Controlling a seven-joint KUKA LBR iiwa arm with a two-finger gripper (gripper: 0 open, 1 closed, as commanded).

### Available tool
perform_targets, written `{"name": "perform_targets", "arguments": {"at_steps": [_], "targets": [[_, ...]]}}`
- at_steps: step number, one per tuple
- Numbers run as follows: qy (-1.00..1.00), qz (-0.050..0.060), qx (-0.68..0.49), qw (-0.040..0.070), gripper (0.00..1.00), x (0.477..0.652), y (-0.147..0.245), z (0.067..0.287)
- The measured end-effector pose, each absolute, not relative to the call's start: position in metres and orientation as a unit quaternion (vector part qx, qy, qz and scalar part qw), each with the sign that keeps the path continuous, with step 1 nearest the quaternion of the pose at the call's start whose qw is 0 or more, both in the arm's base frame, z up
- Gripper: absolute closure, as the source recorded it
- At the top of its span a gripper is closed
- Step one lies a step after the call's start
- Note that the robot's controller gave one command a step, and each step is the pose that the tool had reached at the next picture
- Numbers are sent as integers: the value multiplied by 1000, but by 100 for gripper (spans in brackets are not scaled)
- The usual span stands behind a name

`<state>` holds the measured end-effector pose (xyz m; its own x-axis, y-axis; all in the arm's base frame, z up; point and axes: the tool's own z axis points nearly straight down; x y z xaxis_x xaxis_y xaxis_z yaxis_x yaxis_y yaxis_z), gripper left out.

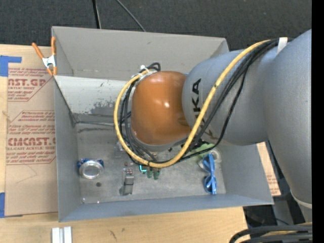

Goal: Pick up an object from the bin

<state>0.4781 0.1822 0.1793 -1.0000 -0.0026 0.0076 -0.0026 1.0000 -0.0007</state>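
As I look down into the grey bin (66,146), the first thing I meet on the left is a small round silver piece with a blue band (90,168). It looks like a cap or a short can. It lies on the bin floor to the left of the jaws, apart from them, and is the loose thing nearest to them on that side.

The gripper (136,176) is low over a bare patch of floor, near the front wall of the bin. I can make out a grey part of it reaching down and some dark and green parts just to its right, but I cannot tell how the jaws stand.

Directly above the jaws is the orange cover (157,108) on the wrist, which hides most of the gripper from me. A yellow cable (117,115) loops round the cover and runs on up the arm.

Right of the jaws, a small green piece (204,147) peeks out from under the arm, mostly hidden. Just beyond it lies a slim blue plastic piece (209,175), stretched from back to front near the bin's right wall and well apart from the jaws. The grey arm (253,100) comes in over that side.
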Motion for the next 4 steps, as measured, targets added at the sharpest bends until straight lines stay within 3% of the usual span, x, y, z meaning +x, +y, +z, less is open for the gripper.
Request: {"name": "perform_targets", "arguments": {"at_steps": [1, 2, 3, 4], "targets": [[-1000, 0, 23, 2, 0, 513, 218, 65], [-1000, 0, 21, 0, 100, 514, 217, 69], [-1000, -2, 20, -5, 100, 519, 226, 248], [-1000, -1, 20, -1, 0, 518, 225, 244]]}}
